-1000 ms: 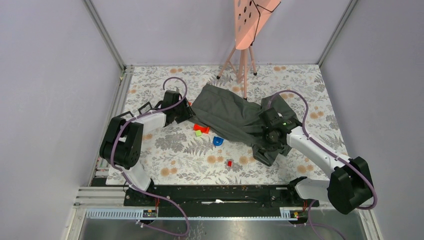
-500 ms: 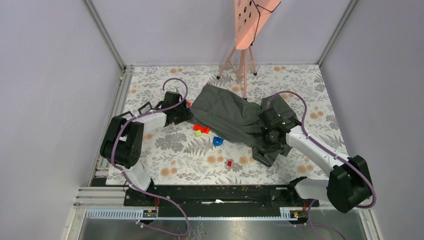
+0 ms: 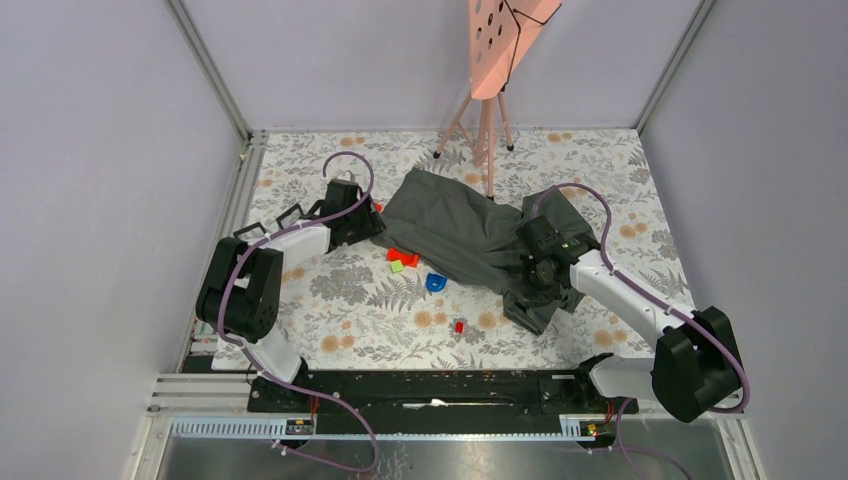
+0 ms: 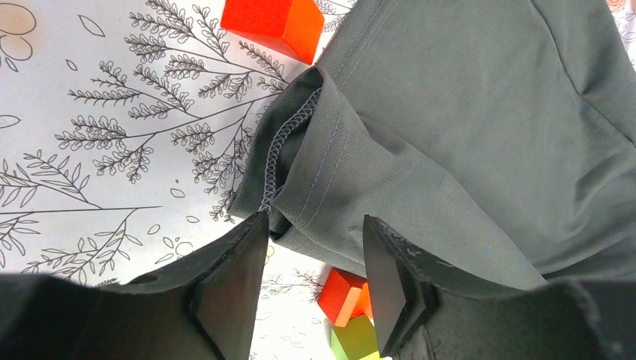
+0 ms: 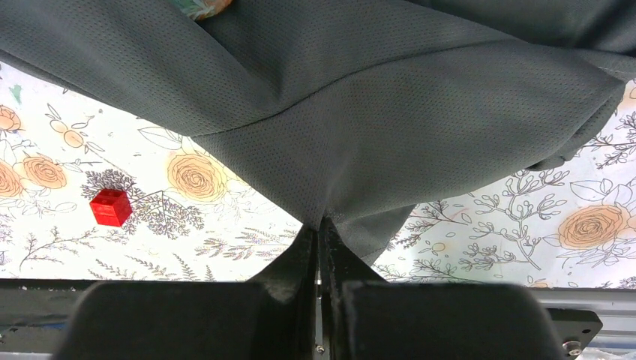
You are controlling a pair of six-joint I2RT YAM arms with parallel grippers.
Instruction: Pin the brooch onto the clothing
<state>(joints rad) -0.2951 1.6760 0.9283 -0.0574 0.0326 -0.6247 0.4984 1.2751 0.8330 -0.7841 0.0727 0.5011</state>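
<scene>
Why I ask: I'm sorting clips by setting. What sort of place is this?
Probably a robot test cell: plain lilac panel walls on metal frame posts box in a floral-printed tabletop, and two black-and-white robot arms are bolted to a black base rail at its near edge.

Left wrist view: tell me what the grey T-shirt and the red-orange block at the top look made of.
T-shirt: soft matte knit fabric, likely a synthetic or cotton blend; it folds limply, and the hem shows looped thread stitching. Red-orange block: hard, smooth, faintly glossy, with crisp edges; plastic or painted wood, cannot tell which.
</scene>
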